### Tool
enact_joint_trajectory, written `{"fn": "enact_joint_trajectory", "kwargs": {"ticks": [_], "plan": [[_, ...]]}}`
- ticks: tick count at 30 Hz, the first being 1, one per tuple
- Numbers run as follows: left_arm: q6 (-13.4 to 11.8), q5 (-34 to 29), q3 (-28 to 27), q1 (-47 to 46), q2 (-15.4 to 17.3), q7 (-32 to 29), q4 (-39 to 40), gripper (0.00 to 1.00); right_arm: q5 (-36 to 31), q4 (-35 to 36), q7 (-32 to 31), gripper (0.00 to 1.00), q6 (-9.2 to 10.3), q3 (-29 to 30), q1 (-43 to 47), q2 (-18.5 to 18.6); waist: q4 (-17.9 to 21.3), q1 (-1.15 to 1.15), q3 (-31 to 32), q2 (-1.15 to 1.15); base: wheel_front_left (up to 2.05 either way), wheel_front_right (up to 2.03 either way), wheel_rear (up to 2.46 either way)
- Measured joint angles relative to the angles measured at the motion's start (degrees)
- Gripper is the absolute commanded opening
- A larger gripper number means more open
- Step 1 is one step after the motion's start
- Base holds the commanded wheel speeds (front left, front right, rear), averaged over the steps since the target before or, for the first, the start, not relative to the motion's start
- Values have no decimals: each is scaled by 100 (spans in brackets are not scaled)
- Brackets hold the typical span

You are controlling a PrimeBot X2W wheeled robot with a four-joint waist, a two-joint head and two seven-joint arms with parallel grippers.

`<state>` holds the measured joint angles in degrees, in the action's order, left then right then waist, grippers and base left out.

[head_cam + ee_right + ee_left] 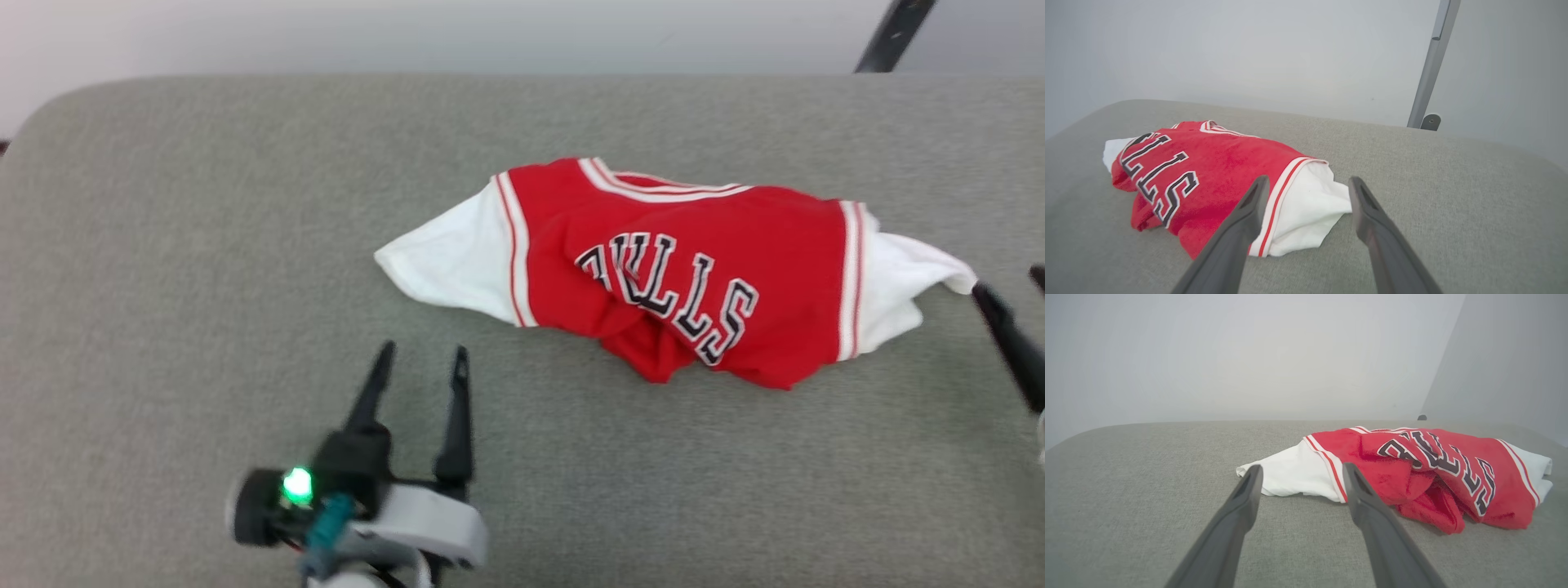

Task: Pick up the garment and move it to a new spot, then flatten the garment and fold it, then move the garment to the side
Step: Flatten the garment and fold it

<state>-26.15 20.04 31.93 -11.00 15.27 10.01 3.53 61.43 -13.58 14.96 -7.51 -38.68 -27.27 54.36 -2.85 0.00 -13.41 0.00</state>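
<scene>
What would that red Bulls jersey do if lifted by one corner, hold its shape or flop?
Probably flop: the jersey lies crumpled, folds bunched under its lettering, so it would likely hang limp. It looks thin, so probably light. Pushed, it would likely bunch up rather than slide whole across the grey cloth surface.

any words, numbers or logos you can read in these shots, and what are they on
"BULLS": black letters outlined in white, across the chest of the red jersey. The left wrist view gives the whole word; in the head view a fold hides part of the B.
No other words, numbers or labels can be made out.
</scene>
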Motion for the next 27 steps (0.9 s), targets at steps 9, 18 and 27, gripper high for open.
{"fn": "enact_joint_trajectory", "kwargs": {"ticks": [9, 18, 27], "plan": [[601, 232, -494, -1366, 812, -1071, 48, 100, -1527, 1571, 1, 100, 0, 2107, 2350, -1114, 539, 0, 258, 0, 0, 0, 0], [1397, 610, -581, -3349, 1051, -2239, -1570, 100, -1747, 2571, 1, 100, 0, 2636, 3012, -1289, 965, 0, -114, 0, 0, 0, 0], [1820, 876, -339, -4099, 1224, -3967, -3142, 100, -1648, 2900, 1, 100, 0, 2574, 2897, -1232, 1461, 0, -620, 0, 0, 0, 0]]}}
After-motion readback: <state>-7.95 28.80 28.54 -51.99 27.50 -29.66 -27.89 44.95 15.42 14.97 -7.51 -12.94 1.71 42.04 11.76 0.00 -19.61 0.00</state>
